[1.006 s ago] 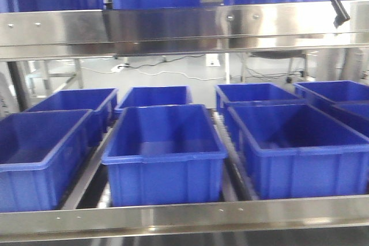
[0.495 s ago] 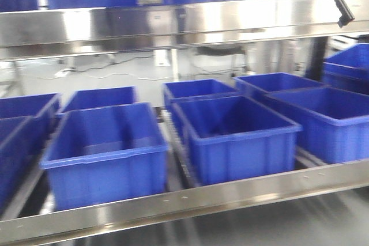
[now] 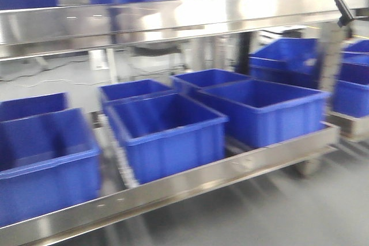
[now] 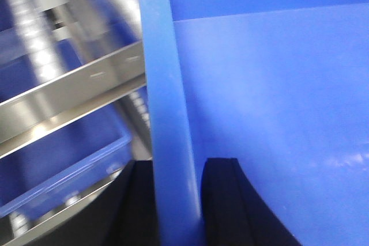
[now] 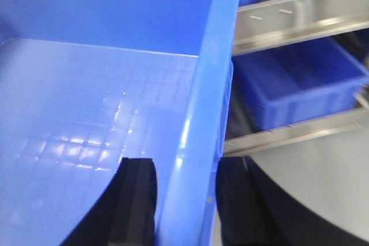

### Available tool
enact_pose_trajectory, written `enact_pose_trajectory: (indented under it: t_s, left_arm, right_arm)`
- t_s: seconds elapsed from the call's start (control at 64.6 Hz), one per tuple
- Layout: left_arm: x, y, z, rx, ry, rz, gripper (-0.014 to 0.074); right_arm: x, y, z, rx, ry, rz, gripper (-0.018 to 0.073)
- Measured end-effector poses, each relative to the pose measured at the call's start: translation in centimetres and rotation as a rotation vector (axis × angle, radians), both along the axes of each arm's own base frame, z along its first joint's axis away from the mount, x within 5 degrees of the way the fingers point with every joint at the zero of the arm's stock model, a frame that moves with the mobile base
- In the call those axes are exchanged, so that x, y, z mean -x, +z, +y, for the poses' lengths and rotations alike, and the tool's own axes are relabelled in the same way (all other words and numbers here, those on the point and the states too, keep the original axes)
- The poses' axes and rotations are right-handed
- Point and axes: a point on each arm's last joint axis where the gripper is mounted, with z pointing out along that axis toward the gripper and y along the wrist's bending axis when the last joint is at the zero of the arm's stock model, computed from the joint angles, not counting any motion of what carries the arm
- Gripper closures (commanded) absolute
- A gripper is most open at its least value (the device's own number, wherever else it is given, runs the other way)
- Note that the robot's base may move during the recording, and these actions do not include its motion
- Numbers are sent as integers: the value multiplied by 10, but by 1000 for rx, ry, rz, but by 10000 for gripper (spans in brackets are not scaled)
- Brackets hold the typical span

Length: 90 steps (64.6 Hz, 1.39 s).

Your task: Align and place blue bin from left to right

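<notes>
The left gripper (image 4: 177, 194) is clamped across one side wall of the blue bin (image 4: 265, 96) and the right gripper (image 5: 187, 194) across what appears to be the opposite wall, so the carry likely goes best with both arms level and matched to avoid twisting. Each rim rises between the fingers, with the bin's floor inward of them. Beyond, the steel shelf (image 3: 190, 180) holds rows of other bins (image 3: 167, 128) to square against.

a warehouse or factory storage area is indicated: a stainless steel flow rack (image 3: 173, 185) with roller lanes (image 3: 118, 156) is loaded with rows of identical blue bins (image 3: 167, 133), further stacked bins (image 3: 288, 59) are seen at 2 o'clock, and a bare grey floor (image 3: 288, 211) at 5 o'clock.
</notes>
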Motion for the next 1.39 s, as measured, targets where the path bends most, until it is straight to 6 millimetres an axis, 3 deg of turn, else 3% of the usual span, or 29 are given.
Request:
enact_pose_trajectory:
  t_s: [1.393]
  left_arm:
    - [0, 0, 0, 1, -1, 0, 609]
  right_arm:
    - [0, 0, 0, 0, 0, 0, 638]
